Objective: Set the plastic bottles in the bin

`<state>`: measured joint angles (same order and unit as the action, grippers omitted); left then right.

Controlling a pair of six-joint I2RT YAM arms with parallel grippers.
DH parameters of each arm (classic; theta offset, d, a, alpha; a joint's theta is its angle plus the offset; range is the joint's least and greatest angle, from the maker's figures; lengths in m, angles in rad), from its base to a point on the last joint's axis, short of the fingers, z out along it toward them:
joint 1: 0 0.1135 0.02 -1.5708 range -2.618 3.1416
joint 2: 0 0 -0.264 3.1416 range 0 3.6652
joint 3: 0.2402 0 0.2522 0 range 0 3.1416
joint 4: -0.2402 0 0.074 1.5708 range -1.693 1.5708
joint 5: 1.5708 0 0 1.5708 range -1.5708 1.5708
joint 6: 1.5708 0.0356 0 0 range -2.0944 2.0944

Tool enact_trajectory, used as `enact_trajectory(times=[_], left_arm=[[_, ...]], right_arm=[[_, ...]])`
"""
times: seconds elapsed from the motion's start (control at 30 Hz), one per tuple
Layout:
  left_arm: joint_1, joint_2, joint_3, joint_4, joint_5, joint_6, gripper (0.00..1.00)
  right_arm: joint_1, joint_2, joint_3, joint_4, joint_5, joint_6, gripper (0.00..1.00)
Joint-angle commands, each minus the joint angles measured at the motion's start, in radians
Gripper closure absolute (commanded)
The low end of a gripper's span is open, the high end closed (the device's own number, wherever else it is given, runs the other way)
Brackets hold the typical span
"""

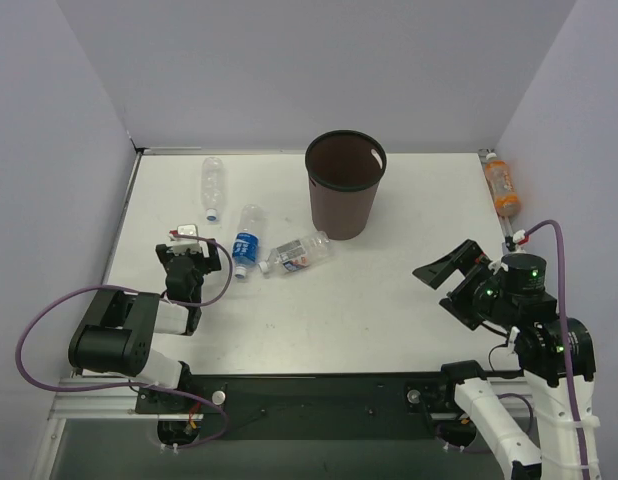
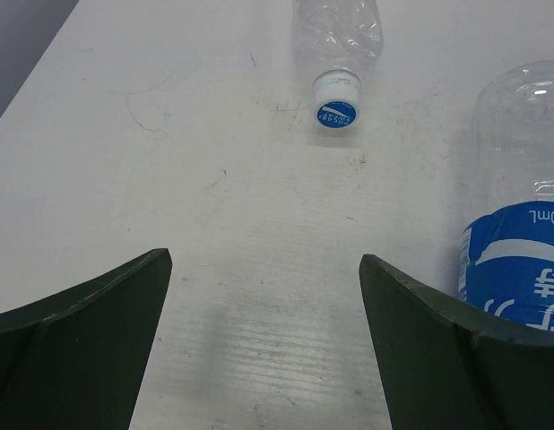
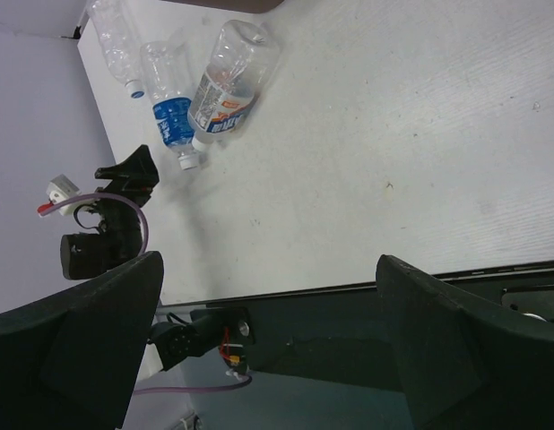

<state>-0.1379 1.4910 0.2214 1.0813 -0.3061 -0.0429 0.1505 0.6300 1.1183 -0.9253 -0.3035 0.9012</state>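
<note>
The dark brown bin (image 1: 344,208) stands upright at the back middle of the white table. A clear unlabelled bottle (image 1: 213,186) lies at the back left, and a blue-labelled bottle (image 1: 248,243) lies in front of it. A bottle with a white-red-blue label (image 1: 301,252) lies beside the blue-labelled one, near the bin's foot. An orange bottle (image 1: 502,186) lies at the far right edge. My left gripper (image 1: 196,255) is open and empty, low over the table just left of the blue-labelled bottle (image 2: 519,246); the clear bottle (image 2: 338,40) lies ahead of it. My right gripper (image 1: 447,285) is open and empty, raised over the right side.
The table (image 1: 369,300) is walled in on the left, back and right. A black rail (image 1: 319,392) with the arm bases runs along the near edge. The right wrist view shows the three left bottles, among them the white-red-blue one (image 3: 230,81), and the left arm (image 3: 107,224).
</note>
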Motion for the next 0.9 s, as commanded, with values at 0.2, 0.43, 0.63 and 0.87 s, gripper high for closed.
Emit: enact_trajectory(times=[0.2, 0.43, 0.63, 0.87], left_arm=[[-0.002, -0.003, 0.018, 0.051, 0.009, 0.001, 0.02], [-0.009, -0.017, 0.021, 0.051, 0.018, 0.02, 0.02], [-0.051, -0.218, 0.208, -0.47, -0.011, -0.055, 0.02], [-0.055, -0.379, 0.34, -0.968, 0.091, -0.235, 0.03]], right_arm=[[-0.005, 0.055, -0.026, -0.055, 0.107, -0.011, 0.0], [-0.005, 0.227, 0.012, -0.012, 0.328, -0.16, 0.0], [-0.017, 0.494, 0.116, 0.045, 0.474, -0.249, 0.0], [-0.12, 0.86, 0.256, 0.164, 0.457, -0.194, 0.0]])
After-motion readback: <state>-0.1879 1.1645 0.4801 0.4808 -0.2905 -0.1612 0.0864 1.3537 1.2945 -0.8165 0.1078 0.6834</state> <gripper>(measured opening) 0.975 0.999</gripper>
